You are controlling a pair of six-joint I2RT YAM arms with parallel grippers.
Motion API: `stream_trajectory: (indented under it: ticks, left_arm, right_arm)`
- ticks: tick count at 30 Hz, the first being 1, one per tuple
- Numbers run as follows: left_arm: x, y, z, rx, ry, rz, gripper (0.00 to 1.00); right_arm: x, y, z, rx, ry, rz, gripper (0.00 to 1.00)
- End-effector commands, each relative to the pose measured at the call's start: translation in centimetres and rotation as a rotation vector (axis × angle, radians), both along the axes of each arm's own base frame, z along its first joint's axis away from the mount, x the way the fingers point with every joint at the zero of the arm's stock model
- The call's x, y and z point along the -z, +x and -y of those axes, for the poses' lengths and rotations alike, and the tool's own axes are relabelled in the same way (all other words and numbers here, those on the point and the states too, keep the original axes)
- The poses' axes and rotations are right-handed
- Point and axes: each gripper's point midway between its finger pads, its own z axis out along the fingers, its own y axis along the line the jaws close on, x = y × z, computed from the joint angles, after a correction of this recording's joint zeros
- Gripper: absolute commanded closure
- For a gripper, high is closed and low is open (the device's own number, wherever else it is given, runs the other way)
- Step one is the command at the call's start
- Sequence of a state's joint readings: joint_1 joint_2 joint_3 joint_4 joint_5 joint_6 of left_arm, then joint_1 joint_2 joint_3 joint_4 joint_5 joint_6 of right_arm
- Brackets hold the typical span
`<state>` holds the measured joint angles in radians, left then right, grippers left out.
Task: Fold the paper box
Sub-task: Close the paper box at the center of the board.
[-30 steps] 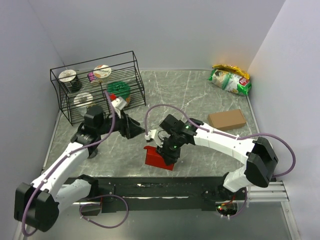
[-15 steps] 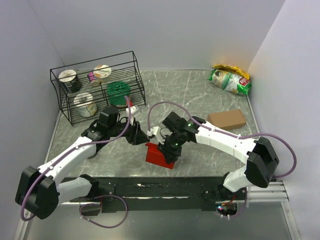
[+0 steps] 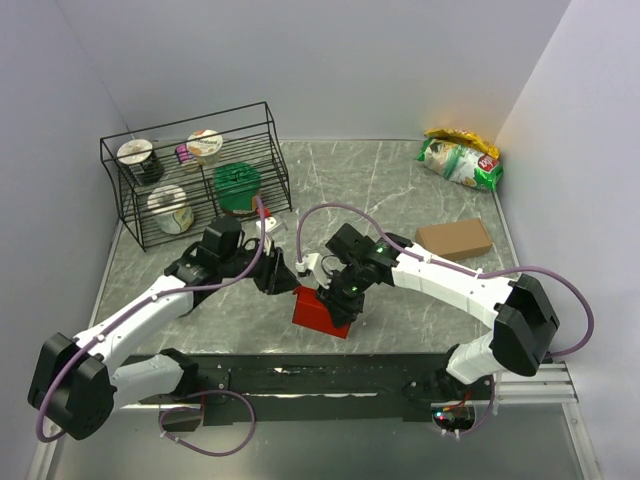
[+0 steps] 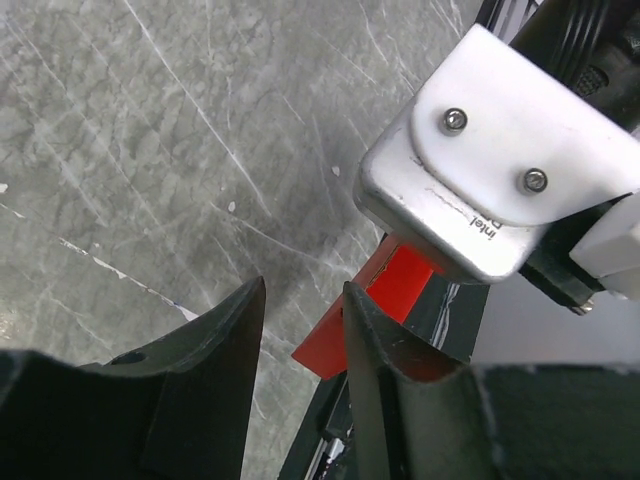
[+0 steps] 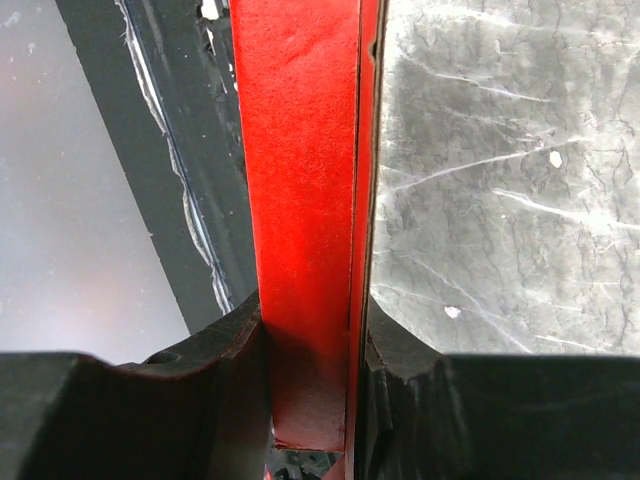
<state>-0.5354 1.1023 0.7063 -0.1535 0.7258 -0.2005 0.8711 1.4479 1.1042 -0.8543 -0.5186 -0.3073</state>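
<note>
My right gripper (image 5: 312, 320) is clamped on the red paper box (image 5: 300, 150), which stands on edge by the tabletop's (image 3: 400, 190) near edge, just beside the black rail (image 3: 400, 365). My left gripper (image 4: 303, 290) has its jaws apart, with the box's corner showing between them. The silver housing (image 4: 480, 150) reads "intel". Bare marble lies beyond.

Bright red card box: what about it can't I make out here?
Top view: right gripper covers part of the bright red card box, hiding its flaps.
Left wrist view: a silver metal plate hides most of it; contact with left gripper unclear.
Right wrist view: top edge cuts it off.
</note>
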Motion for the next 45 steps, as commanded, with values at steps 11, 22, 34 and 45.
stream_trajectory:
  ticks: [11,22,34,45]
  left_arm:
    - [-2.0,-1.5,0.5,0.005,-0.062,0.021,0.6]
    - [-2.8,-2.3,1.4,0.02,-0.109,0.013,0.67]
    - [-3.1,-1.9,1.3,-0.034,-0.096,0.026,0.78]
    - [-2.5,-1.7,1.6,-0.125,-0.021,-0.017,0.88]
  right_arm:
    - [-0.4,0.7,-0.3,0.023,0.023,0.022,0.66]
    - [0.1,0.9,-0.3,0.027,0.014,0.018,0.66]
    - [0.3,0.9,-0.3,0.036,0.01,0.013,0.66]
    - [0.4,1.8,0.2,0.077,-0.017,0.063,0.67]
